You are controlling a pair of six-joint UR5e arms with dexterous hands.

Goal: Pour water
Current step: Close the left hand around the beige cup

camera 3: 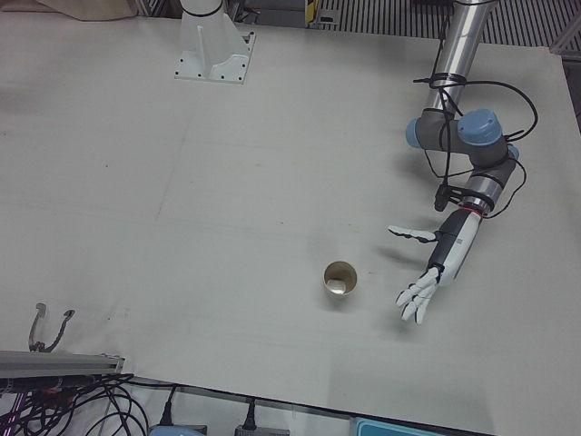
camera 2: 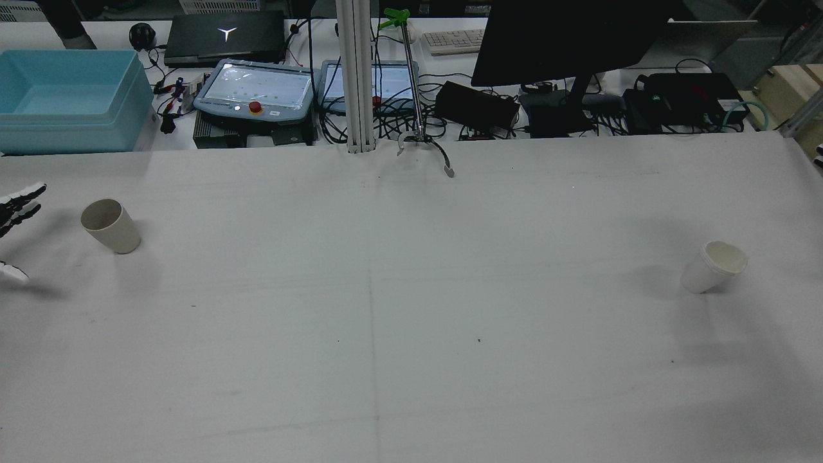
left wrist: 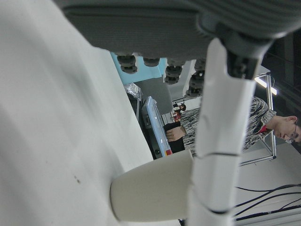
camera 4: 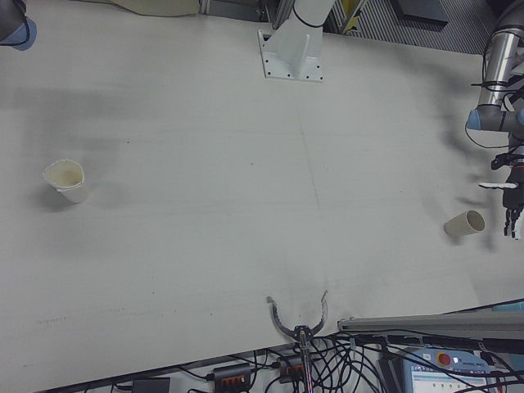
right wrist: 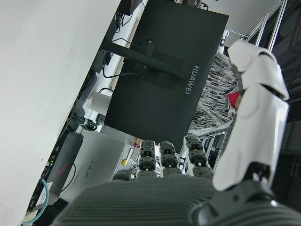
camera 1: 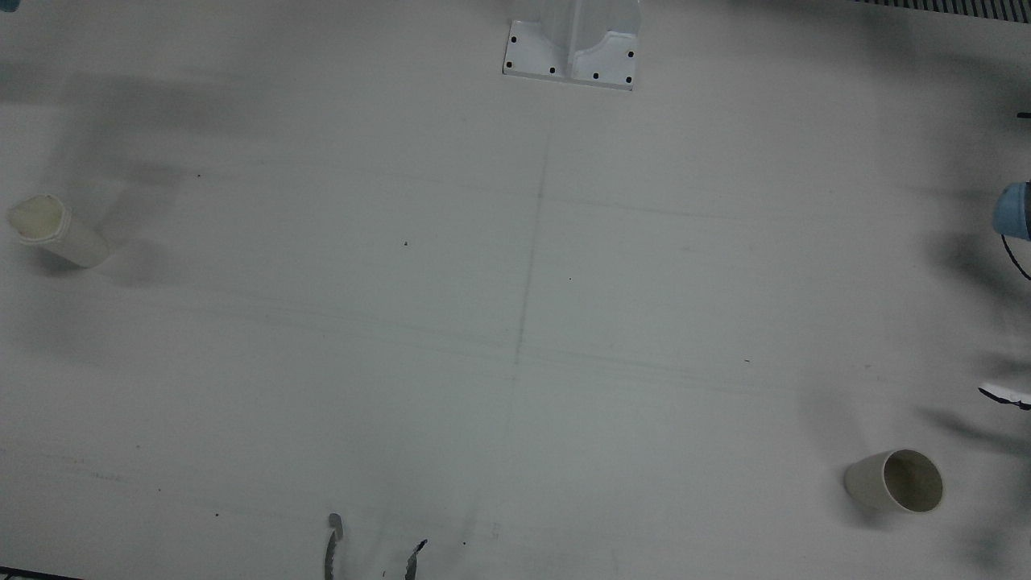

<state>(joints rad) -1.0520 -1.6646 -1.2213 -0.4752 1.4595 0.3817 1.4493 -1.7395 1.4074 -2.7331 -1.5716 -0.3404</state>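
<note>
Reaching with our spread, empty left hand (camera 3: 434, 268), we face the paper cup (camera 3: 340, 282) at lower centre: light, crushable, so we grip its middle gently.

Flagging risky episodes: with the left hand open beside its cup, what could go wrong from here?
1. The left hand is open, beside the beige cup; a sideways approach might knock it over.
2. The white cup stands far across the table, so carrying could spill.
</note>
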